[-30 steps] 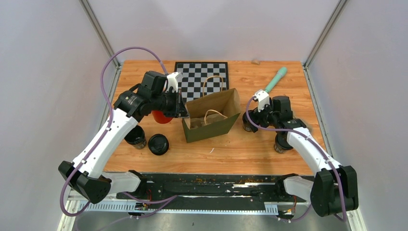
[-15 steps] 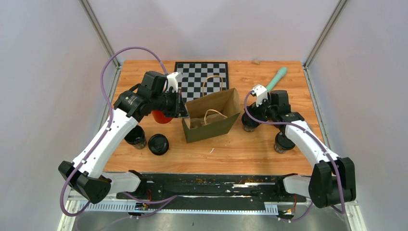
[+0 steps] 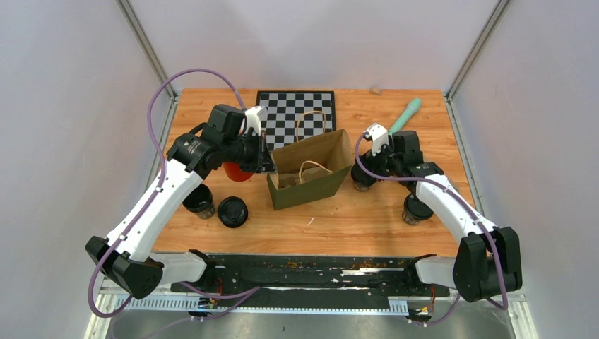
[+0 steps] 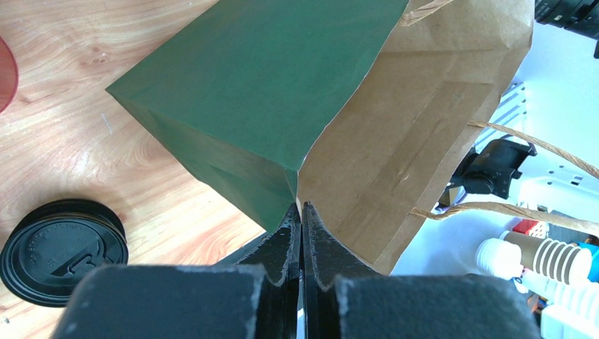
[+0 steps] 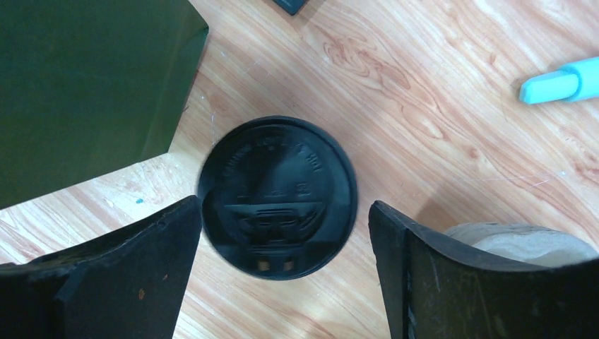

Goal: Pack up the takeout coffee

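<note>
Wooden table [image 3: 367, 219]; right gripper [image 5: 282, 215] wide open, holding nothing; lidded coffee cup [image 5: 277, 187] sits between its fingers, untouched; centre, descend, close gently, avoid crushing; left gripper [image 4: 301, 212] pinched shut on paper bag [image 4: 268, 70] edge, holding the mouth wide.

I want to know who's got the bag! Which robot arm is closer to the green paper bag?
Left. The left fingers are pinched shut on the green paper bag at its corner edge. The right fingers hang open over a lidded coffee cup standing just beside the bag.
</note>
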`<state>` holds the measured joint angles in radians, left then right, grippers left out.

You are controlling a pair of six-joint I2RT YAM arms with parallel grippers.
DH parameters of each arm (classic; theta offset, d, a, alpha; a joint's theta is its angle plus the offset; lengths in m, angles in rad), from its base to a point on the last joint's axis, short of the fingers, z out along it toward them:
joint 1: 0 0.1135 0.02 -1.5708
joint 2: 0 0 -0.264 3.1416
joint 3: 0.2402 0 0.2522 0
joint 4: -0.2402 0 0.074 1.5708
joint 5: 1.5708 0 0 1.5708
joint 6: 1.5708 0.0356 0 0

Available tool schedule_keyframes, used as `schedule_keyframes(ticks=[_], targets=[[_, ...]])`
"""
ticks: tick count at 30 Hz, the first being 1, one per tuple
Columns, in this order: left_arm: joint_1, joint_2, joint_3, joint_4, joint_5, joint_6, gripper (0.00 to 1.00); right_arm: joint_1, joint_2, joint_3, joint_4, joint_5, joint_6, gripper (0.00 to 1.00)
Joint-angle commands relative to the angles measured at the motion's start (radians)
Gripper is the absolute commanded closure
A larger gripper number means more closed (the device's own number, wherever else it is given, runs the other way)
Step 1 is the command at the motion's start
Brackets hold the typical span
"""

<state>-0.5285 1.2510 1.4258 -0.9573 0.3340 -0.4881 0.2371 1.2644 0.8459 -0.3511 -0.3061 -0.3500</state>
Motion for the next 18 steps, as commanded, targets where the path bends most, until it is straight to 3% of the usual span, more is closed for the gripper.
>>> schedule_keyframes(ticks=[1,18], targets=[[0.003,-0.013,0.036,0.008,0.000,0.018,0.97,0.003,-0.026,0.077,0.001,-0.023,0.004,0.12],[0.002,-0.012,0.038,0.006,-0.010,0.025,0.97,0.004,0.056,0.084,0.012,-0.019,0.015,0.15]])
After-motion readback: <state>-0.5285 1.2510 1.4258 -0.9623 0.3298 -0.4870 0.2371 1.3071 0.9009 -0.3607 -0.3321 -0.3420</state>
